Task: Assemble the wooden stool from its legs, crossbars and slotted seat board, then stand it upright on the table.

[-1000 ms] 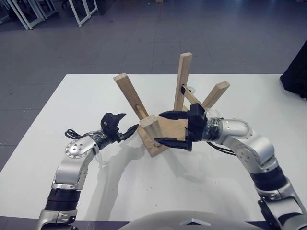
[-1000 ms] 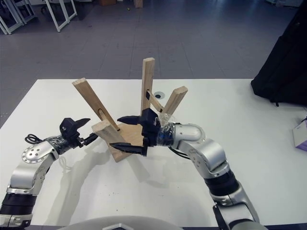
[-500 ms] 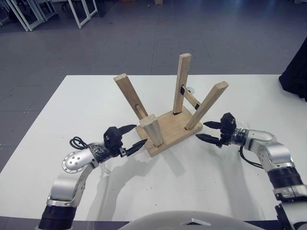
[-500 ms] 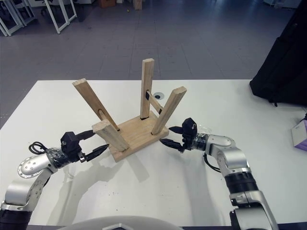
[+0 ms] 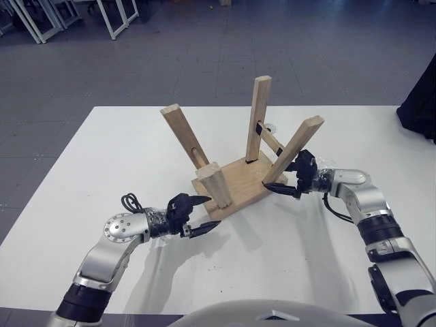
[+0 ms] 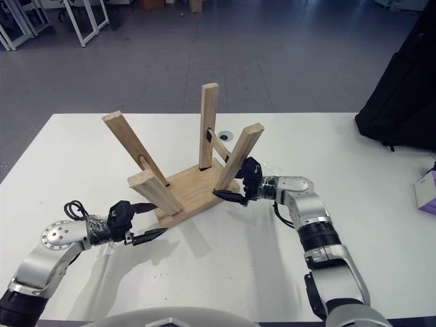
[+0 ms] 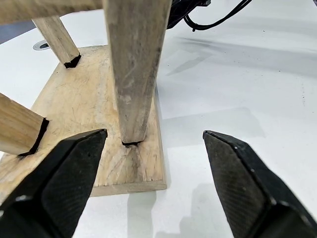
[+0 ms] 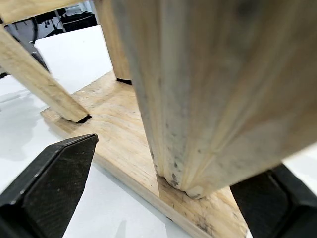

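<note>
Turning the pale wooden stool (image 5: 238, 163) over looked like the step in hand, since it sat upside down near the middle of the white desk (image 5: 122, 143), its flat slotted seat board (image 5: 238, 185) lying on the surface and all four square legs pointing up and splaying outward. To do that well, I judged both arms should take hold low on opposite legs, close to the slots, squeeze evenly, then lift and roll together so no leg levered out of its joint. The right gripper (image 5: 278, 174) had its black fingers (image 8: 49, 183) spread wide, straddling the foot of the right-hand leg (image 8: 198, 99) just above the board, clasping nothing; whether a pad brushed the wood could not be told. The left gripper (image 5: 212, 211) hovered low at the board's near corner, its fingers (image 7: 74, 173) likewise released and wide apart, one over the board beside the nearest leg (image 7: 133, 74), the other over bare desk, holding nothing.
</note>
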